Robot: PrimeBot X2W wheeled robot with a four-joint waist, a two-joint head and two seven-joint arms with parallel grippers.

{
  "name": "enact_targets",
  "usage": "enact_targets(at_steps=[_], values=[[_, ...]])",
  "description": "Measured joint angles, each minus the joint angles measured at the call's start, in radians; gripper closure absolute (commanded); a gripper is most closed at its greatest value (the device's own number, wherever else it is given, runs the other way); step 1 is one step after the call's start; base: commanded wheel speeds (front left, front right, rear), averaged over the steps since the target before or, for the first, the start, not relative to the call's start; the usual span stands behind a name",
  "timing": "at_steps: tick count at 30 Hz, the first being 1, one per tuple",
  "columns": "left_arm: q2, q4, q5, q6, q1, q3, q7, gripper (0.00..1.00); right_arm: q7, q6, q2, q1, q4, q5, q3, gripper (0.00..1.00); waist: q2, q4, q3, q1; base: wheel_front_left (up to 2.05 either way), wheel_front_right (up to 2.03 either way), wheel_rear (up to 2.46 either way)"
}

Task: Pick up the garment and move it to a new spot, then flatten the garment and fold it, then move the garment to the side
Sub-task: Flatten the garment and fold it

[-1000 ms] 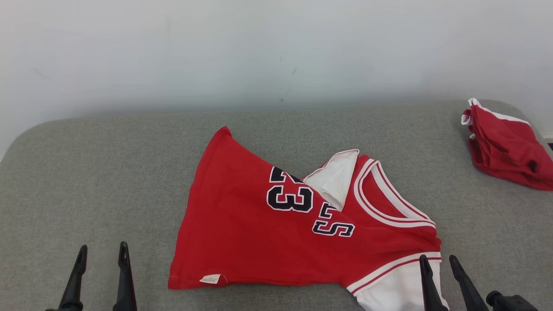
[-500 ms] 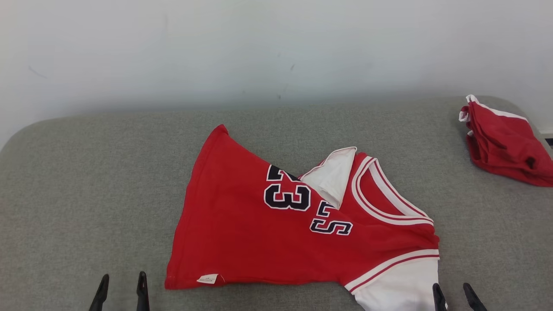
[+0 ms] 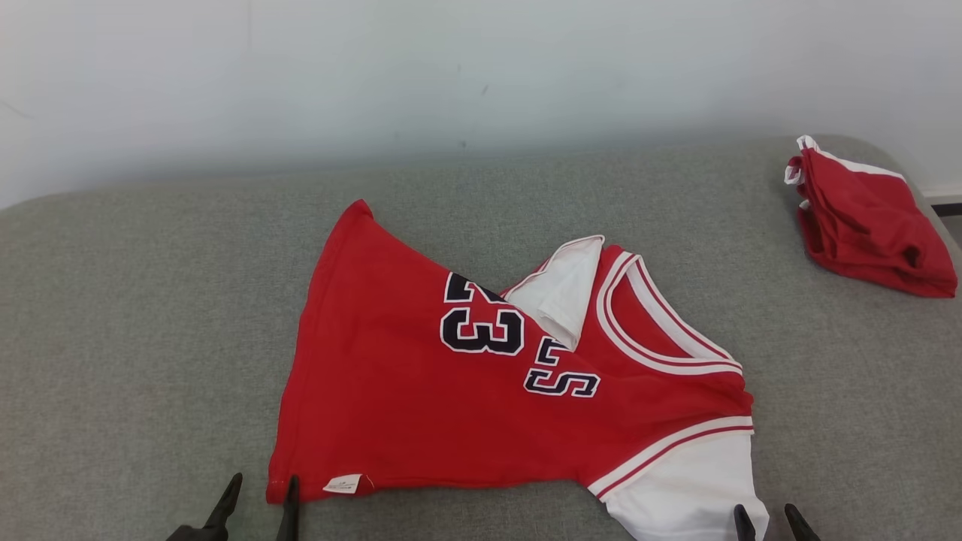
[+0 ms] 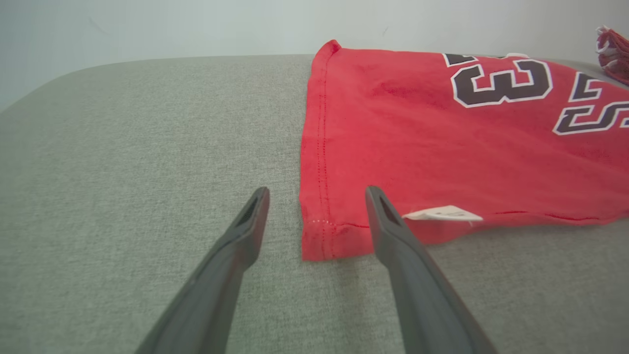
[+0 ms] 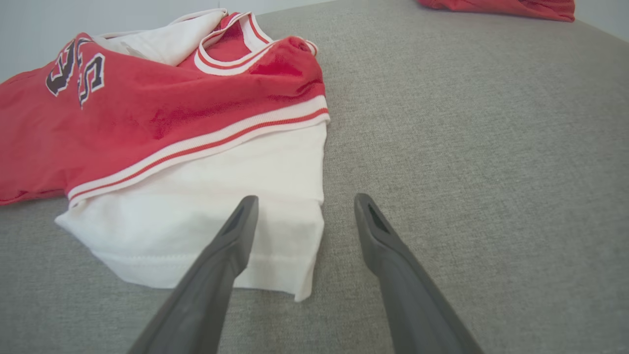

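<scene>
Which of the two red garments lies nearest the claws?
The spread-out jersey printed with 23: its hem corner is at the left claw, its white sleeve at the right claw. The other red garment is bunched at the far right.

Garment (image 3: 421, 406) ctr of pad (image 3: 135, 300); pile (image 3: 864, 225) far right.

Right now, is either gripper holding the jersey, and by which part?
Nothing is held. The left gripper stands open at the jersey hem corner, the right gripper open at the white sleeve; neither grips cloth.
</scene>
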Motion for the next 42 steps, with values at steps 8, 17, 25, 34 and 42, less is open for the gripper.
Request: enact_targets(at_steps=[8, 17, 25, 34, 42], values=[[0.007, 0.144, -0.028, -0.003, -0.079, -0.025, 0.0, 0.0, 0.0, 0.0, 0.0, -0.041, 0.058, 0.016, 0.035, 0.0, 0.0, -0.011, 0.02, 0.0001, 0.0, 0.0, 0.0], [-0.002, 0.23, -0.067, -0.007, -0.128, -0.062, 0.0, 1.0, 0.0, 0.0, -0.004, -0.067, 0.108, 0.044, 0.098, 1.0, 0.0, -0.016, 0.018, 0.0, 0.0, 0.0, 0.0], [-0.001, 0.142, -0.067, -0.007, -0.071, -0.049, 0.0, 1.0, 0.0, 0.0, -0.011, -0.047, 0.039, 0.091, 0.121, 1.0, 0.0, -0.019, -0.002, 0.0, 0.0, 0.0, 0.0], [0.018, -0.038, -0.027, -0.007, -0.047, -0.029, 0.0, 1.0, 0.006, 0.0, -0.048, -0.077, -0.133, 0.111, 0.155, 1.0, 0.0, -0.026, -0.004, -0.0001, 0.0, 0.0, 0.0], [0.132, -0.147, -0.043, -0.008, -0.338, -0.106, 0.055, 1.0, 0.064, 0.0, -0.122, -0.392, -0.201, 0.171, 0.17, 1.0, 0.0, -0.034, 0.056, -0.0001, 0.0, 0.0, 0.0]])
